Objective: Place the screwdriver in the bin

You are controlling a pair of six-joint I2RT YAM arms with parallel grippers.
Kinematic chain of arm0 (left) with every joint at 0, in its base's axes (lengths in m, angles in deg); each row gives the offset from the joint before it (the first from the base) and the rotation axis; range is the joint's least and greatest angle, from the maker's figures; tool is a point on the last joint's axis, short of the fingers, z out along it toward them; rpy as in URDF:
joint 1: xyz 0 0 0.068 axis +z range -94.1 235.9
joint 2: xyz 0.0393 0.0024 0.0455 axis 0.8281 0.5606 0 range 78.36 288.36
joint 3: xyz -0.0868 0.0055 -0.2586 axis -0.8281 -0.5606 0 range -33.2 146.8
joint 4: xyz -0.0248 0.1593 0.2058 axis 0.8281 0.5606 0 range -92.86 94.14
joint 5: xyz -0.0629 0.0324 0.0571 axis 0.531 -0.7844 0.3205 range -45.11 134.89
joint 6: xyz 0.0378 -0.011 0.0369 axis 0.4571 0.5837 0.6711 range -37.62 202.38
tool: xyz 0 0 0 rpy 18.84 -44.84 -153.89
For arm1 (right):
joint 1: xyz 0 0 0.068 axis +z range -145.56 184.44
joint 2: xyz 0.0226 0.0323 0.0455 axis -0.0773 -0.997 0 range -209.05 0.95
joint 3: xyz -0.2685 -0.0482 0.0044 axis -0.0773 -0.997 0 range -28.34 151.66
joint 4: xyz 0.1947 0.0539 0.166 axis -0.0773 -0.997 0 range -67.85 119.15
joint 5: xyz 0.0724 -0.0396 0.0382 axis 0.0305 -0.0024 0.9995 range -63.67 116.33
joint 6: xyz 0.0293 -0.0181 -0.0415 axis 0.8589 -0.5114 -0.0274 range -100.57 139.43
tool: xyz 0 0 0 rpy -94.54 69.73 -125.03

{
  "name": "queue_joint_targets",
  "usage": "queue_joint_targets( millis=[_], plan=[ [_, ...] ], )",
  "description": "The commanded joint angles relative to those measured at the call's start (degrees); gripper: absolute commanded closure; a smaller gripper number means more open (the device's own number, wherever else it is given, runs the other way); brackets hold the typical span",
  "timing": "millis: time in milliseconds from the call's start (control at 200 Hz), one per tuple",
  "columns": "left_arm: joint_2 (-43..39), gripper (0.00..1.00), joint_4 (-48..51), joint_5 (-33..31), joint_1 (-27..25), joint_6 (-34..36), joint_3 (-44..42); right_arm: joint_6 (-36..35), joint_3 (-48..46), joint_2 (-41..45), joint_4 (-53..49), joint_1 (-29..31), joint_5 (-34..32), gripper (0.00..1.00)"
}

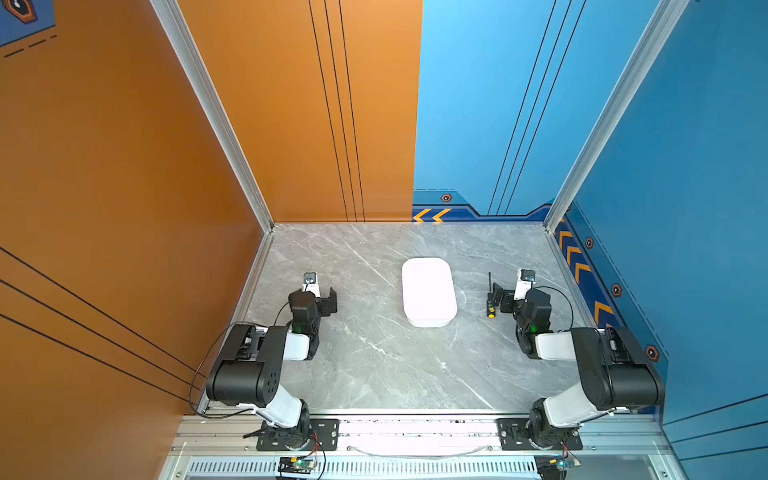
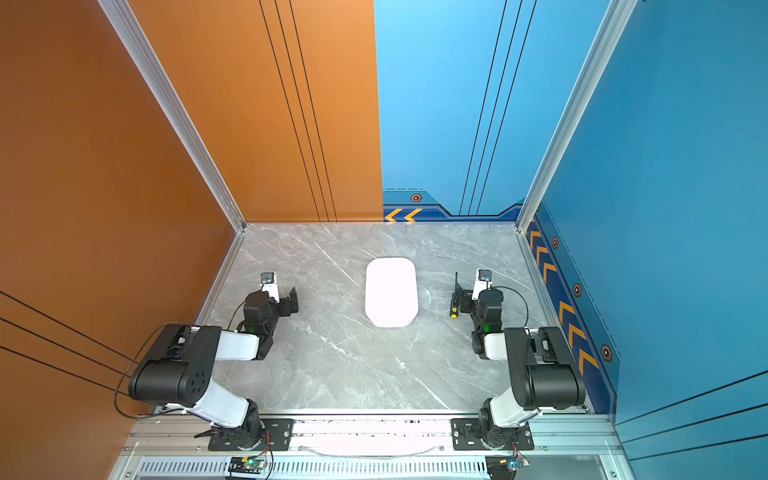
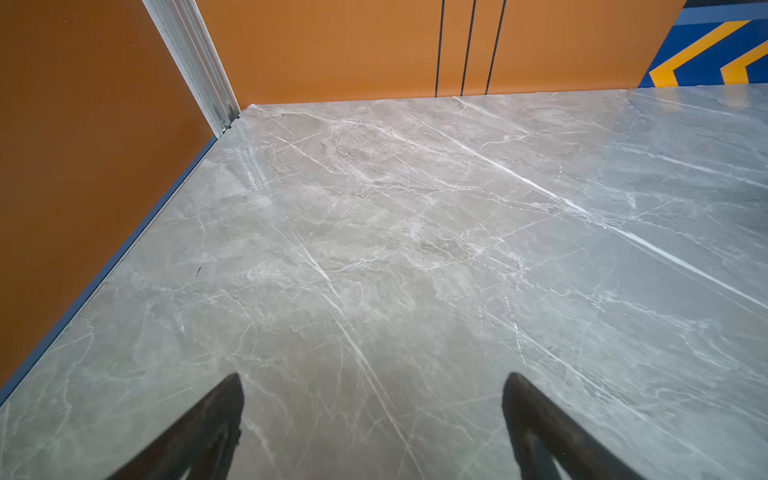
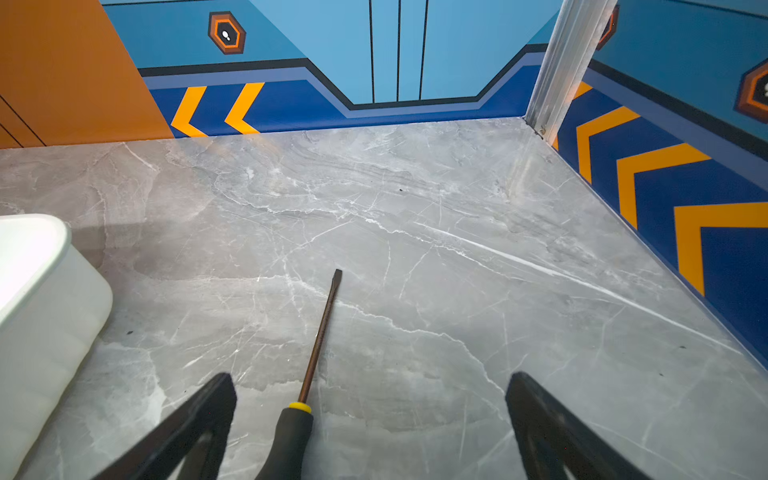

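**Task object.** The screwdriver (image 1: 491,300) lies flat on the grey marble table (image 1: 374,357), right of centre in both top views (image 2: 455,300). Its shaft points toward the upper edge of the frame and its yellow end cap toward the lower edge. It is outside the bin (image 1: 430,322).

**Bin.** The white bin stands at the centre of the table in both top views (image 2: 390,322). It sits just left of the screwdriver, with a strip of table between them. In the right wrist view one rounded corner of the bin (image 4: 45,332) shows at the frame edge.

**Right claw.** The right gripper (image 1: 498,297) sits directly at the screwdriver handle with its jaws spread wide. In the right wrist view (image 4: 370,380) the screwdriver (image 4: 320,353) lies between the two fingers (image 4: 208,415), nearer the finger on the bin side. The jaws are not closed on it.

**Left claw.** The left gripper (image 1: 330,301) hangs left of centre in a top view, well apart from the bin. In the left wrist view (image 3: 374,378) its jaws also stand wide, over the table.
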Motion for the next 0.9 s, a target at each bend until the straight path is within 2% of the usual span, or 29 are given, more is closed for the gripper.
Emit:
queue_joint_targets(
  millis=[0,446,581,806,891],
  plan=[
    [-0.06,0.02,-0.34,0.86,0.51,0.63,0.92,0.37,0.56,-0.21,-0.92,-0.16,-1.34,0.00],
    [-0.37,0.02,-0.51,2.47,-0.04,1.61,0.62,0.38,0.54,-0.17,-0.87,-0.16,-1.38,0.00],
    [-0.43,0.02,-2.46,3.94,-0.46,2.72,-0.56,0.31,0.38,1.00,-1.36,0.75,-4.15,0.00],
    [-0.92,0.02,-4.55,4.13,-0.94,3.57,-1.65,-1.03,1.78,10.55,-11.67,2.73,-7.14,0.00],
    [-2.57,0.02,-3.93,4.27,-0.99,3.76,-1.95,-0.05,4.25,15.12,-20.01,2.74,-7.07,0.00]
  ],
)
